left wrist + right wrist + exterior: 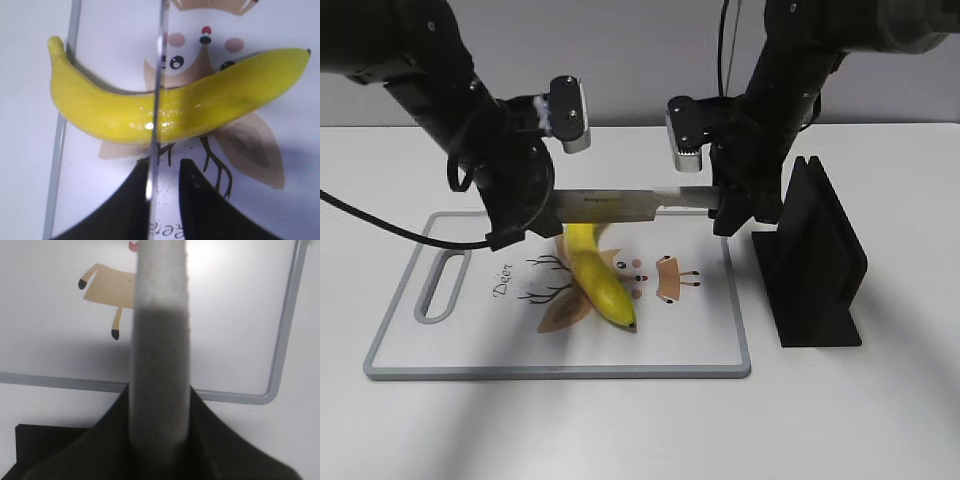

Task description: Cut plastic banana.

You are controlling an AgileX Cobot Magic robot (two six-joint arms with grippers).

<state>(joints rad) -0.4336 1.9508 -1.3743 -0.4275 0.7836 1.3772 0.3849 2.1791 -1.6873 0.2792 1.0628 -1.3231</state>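
Note:
The plastic banana [600, 280] lies whole on the white cutting board [700, 340], stem toward the back, dark tip toward the front. My right gripper [730, 205] is shut on the grey handle of a knife [610, 205] and holds it level above the banana's stem end. In the right wrist view the handle [160, 340] fills the space between the jaws [160, 395]. My left gripper [520, 225] is at the blade's far end. In the left wrist view the blade [156, 75] runs edge-on across the banana [210, 100] and passes between the parted fingers [165, 167], against the left one.
A black knife stand [815, 260] sits on the white table right of the board, close to my right arm. The board has a grey rim [62, 135], a handle slot [440, 285] at its left end and a deer print under the banana.

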